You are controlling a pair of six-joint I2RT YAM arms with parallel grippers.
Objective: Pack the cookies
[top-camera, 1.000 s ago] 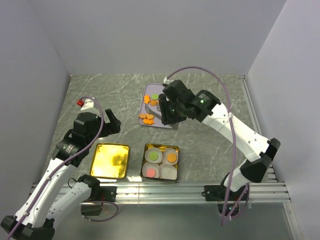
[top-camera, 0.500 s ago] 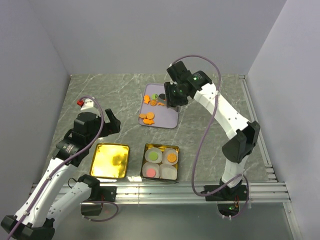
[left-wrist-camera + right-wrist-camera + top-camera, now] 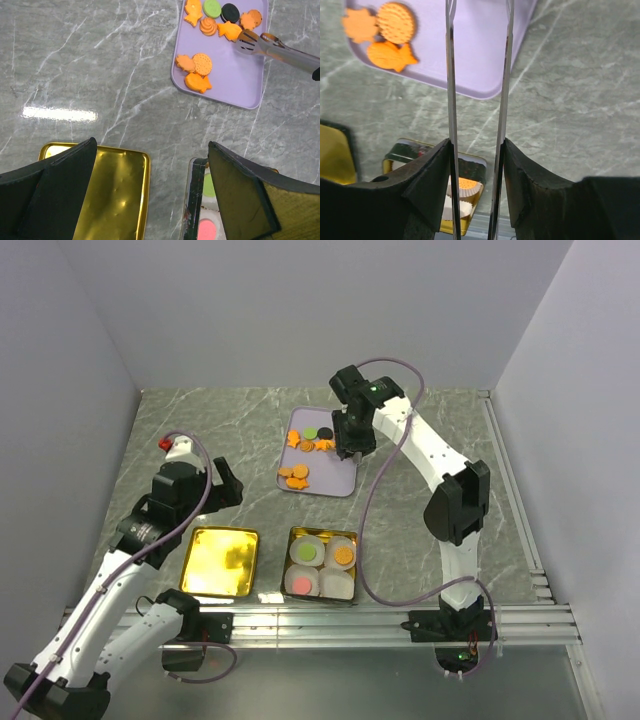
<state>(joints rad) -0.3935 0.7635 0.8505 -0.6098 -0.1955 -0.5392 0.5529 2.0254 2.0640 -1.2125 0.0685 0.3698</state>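
The cookies lie on a lilac tray (image 3: 337, 476): one cluster (image 3: 315, 440) at its far end with orange, green and black pieces, and three orange ones (image 3: 294, 476) at its near left. My right gripper (image 3: 351, 438) hovers over the tray's far right part, shut on metal tongs (image 3: 451, 75). The tong tips (image 3: 246, 41) sit beside an orange fish cookie (image 3: 229, 31), with nothing seen between them. My left gripper (image 3: 150, 145) hangs open and empty above the table, just beyond the gold lid.
A tin (image 3: 322, 565) at the near middle holds white paper cups, with green, orange and pink cookies in three of them. A shiny gold lid (image 3: 220, 562) lies to its left. Grey walls enclose the marble table on three sides.
My right arm has swung its wrist back and carried the tong tips from the tray's left middle to its far right part. The left arm has barely moved.
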